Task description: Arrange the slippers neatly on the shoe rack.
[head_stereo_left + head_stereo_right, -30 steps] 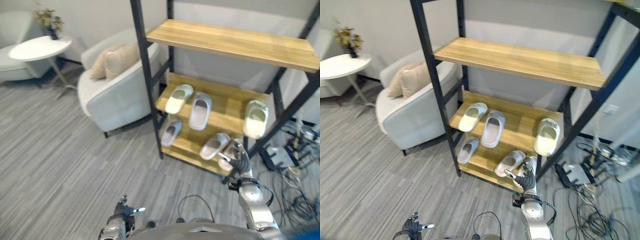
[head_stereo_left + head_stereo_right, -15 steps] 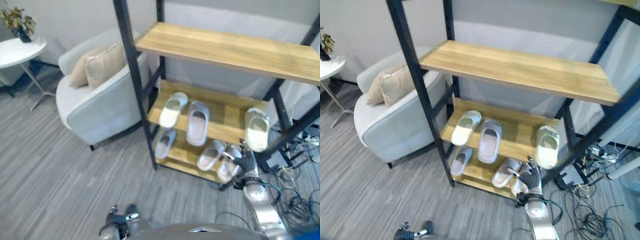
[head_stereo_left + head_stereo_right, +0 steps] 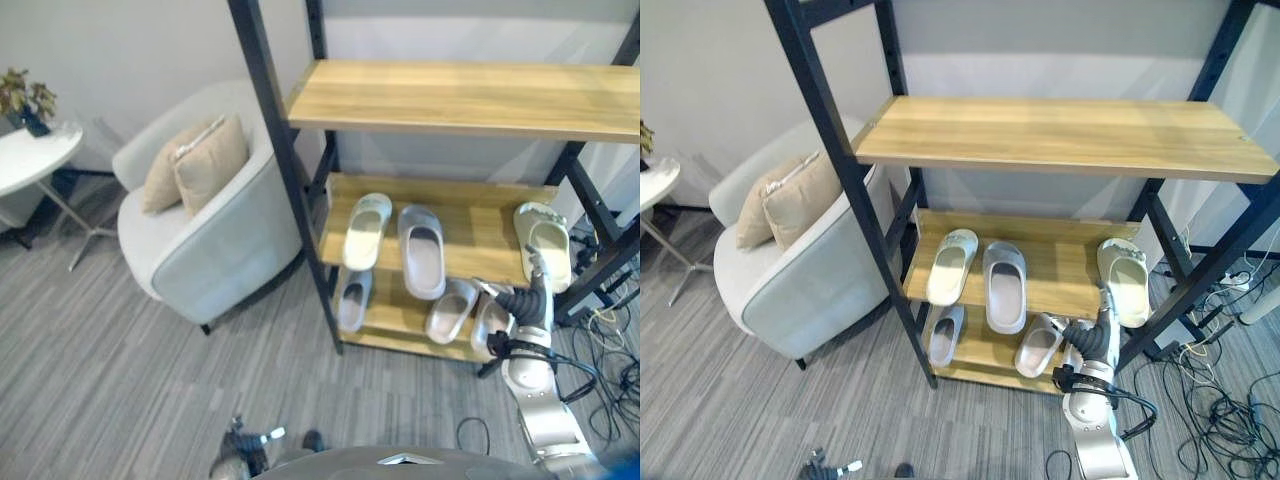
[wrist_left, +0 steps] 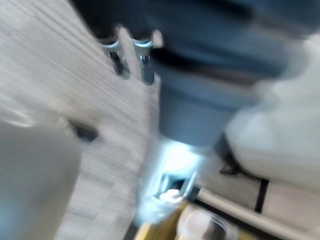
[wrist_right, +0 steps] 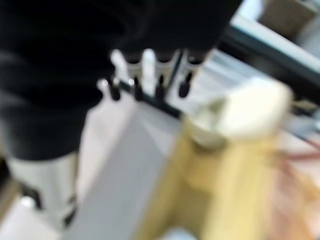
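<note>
The right hand [image 3: 527,300], fingers straight and holding nothing, hovers just beside the rightmost grey slipper [image 3: 489,322] on the bottom shelf [image 3: 395,318], its long axis pointing inward.

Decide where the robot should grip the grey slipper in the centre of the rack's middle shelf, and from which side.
Grip the grey slipper at its open heel end, coming from the rack's open front. The heel points outward toward the robot and the closed toe toward the wall, so the right hand, already nearby, likely reaches the heel rim first.
</note>
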Tool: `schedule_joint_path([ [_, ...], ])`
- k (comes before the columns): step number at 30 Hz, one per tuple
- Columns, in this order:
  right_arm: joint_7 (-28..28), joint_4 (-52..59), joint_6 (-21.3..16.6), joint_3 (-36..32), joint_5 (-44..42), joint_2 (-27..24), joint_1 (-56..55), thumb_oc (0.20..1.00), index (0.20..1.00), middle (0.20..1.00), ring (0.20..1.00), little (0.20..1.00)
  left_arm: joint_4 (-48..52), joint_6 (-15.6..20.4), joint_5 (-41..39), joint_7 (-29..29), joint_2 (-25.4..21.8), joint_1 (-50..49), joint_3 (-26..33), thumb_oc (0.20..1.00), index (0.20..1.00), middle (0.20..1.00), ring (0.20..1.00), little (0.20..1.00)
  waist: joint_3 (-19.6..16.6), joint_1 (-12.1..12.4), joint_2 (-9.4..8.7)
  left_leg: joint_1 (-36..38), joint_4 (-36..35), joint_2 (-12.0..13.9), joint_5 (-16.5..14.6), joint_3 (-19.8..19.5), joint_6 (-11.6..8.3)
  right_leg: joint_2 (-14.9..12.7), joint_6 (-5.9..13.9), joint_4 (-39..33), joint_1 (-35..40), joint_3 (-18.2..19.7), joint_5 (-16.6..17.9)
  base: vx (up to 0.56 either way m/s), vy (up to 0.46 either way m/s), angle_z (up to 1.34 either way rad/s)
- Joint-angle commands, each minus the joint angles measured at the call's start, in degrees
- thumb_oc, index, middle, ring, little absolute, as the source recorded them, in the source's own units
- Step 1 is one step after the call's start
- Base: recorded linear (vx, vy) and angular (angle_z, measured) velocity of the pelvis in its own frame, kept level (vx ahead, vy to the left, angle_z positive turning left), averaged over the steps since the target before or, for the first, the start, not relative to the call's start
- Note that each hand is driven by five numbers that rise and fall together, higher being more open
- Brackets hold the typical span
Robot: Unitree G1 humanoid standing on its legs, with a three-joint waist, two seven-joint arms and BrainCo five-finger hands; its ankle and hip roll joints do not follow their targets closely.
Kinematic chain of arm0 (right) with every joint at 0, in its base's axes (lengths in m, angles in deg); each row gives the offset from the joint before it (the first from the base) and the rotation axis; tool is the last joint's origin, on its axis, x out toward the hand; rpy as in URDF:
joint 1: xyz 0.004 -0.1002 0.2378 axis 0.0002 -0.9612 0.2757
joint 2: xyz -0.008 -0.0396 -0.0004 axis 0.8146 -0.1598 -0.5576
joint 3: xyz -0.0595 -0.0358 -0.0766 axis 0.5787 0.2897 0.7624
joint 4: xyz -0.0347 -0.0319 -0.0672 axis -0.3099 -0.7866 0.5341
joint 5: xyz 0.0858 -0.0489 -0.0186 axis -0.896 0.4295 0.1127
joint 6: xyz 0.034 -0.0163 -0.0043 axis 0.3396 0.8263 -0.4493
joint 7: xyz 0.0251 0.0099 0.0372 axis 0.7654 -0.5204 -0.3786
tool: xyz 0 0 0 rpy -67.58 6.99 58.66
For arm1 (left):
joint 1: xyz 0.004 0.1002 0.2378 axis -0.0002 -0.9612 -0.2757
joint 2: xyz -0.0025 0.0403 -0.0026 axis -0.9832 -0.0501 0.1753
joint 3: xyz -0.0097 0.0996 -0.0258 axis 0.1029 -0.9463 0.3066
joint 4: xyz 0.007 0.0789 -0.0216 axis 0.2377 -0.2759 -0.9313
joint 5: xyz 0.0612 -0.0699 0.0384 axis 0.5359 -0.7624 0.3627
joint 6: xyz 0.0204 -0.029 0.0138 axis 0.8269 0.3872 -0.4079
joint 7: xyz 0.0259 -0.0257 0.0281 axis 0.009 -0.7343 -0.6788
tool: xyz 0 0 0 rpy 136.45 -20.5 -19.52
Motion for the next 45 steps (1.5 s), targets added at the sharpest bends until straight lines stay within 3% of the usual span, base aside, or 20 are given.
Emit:
schedule_joint_path([
  [1, -1.0, 0.7, -0.3, -1.4, 0.1, 3.0, 3.9, 1.0, 1.0, 1.0, 1.0, 1.0, -3.2, 1.1, 1.9, -0.4, -2.9, 2.5, 0.9, 1.0, 1.0, 1.0, 1.0, 1.0, 0.9, 0.3, -4.7, -1.0, 6.6, 4.7, -6.0, -3.2, -1.69, -0.3, 1.16, -5.6, 2.3, 1.7, 6.0, 0.03, -0.004, -0.03],
  [4, -4.6, -2.6, 1.1, -2.1, -2.9, 3.1, 6.7, 1.0, 1.0, 1.0, 1.0, 1.0, -4.4, 0.4, 3.0, -0.4, -2.9, 1.6, 0.4, 1.0, 1.0, 1.0, 1.0, 1.0, 0.3, 0.9, -5.16, 0.2, 4.8, 4.2, -5.4, -3.6, -1.38, -0.4, 1.31, -6.4, 3.4, 1.0, 6.0, 0.07, -0.001, 0.0],
  [12, -5.3, -11.2, 1.8, -3.6, -3.0, 0.3, 12.0, 1.0, 1.0, 1.0, 1.0, 1.0, -4.5, -0.2, 4.8, -0.8, -3.2, 0.6, -1.6, 1.0, 1.0, 1.0, 1.0, 1.0, -0.2, 2.4, -5.44, 1.8, 2.0, 3.6, -4.7, -4.6, -0.87, -0.8, 1.59, -7.1, 4.7, -0.5, 5.8, 0.07, 0.009, 0.08],
  [31, -9.3, -25.2, 6.4, 2.1, -3.3, -5.4, 25.8, 1.0, 1.0, 1.0, 1.0, 1.0, -1.3, 0.0, 3.4, -1.3, -3.4, 3.4, -3.1, 1.0, 1.0, 1.0, 1.0, 1.0, 5.2, 3.1, -4.57, -0.3, 3.3, 2.1, -4.7, -5.6, -0.31, -1.7, 2.16, -7.1, 5.4, -3.4, 5.1, 0.01, 0.004, 0.07],
  [37, -9.2, -32.5, 4.7, 3.3, -5.6, -6.5, 32.4, 1.0, 1.0, 1.0, 1.0, 1.0, -0.4, 0.5, 2.6, -1.9, -3.7, 6.4, -3.7, 1.0, 1.0, 1.0, 1.0, 1.0, 8.4, 3.7, -4.65, -5.1, 6.0, 1.8, -4.8, -6.1, -0.18, -1.9, 2.5, -6.3, 2.5, -4.2, 5.2, -0.09, -0.001, 0.04],
  [38, -9.1, -35.9, 4.0, 4.0, -7.4, -7.9, 37.6, 1.0, 1.0, 1.0, 1.0, 1.0, 0.7, 0.7, 2.1, -2.1, -3.5, 8.2, -4.3, 1.0, 1.0, 1.0, 1.0, 1.0, 10.2, 3.8, -4.57, -8.2, 7.2, 1.4, -4.4, -7.0, -0.05, -2.0, 2.69, -6.1, 0.6, -4.4, 5.5, -0.17, 0.008, 0.04],
  [45, -8.1, -40.6, 2.7, 5.3, -10.2, -8.5, 46.1, 1.0, 1.0, 1.0, 1.0, 1.0, 1.1, 0.9, 1.2, -1.9, -3.4, 10.7, -4.5, 1.0, 1.0, 1.0, 1.0, 1.0, 12.1, 3.6, -4.44, -13.3, 8.5, 0.9, -3.9, -7.9, 0.18, -2.0, 2.95, -5.5, -3.8, -4.0, 6.1, -0.1, 0.021, 0.09],
])
